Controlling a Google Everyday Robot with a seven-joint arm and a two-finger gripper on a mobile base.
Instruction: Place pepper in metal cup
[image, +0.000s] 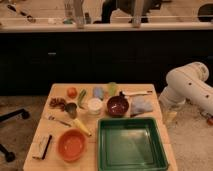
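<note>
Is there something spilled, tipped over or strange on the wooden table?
Nothing stands out. The slim dark-green pepper lies flat, the small grey metal cup stands upright, and the gripper hangs beside the right edge of the wooden table.

The white arm (190, 87) is running off the right edge, leaving its gripper in view beside the table.

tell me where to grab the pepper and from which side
Grip the pepper at its middle, from above, closing across its narrow width. It lies flat and slim, running front to back, with the orange-red fruit close on one side. The gripper hangs off the right edge of the table.
</note>
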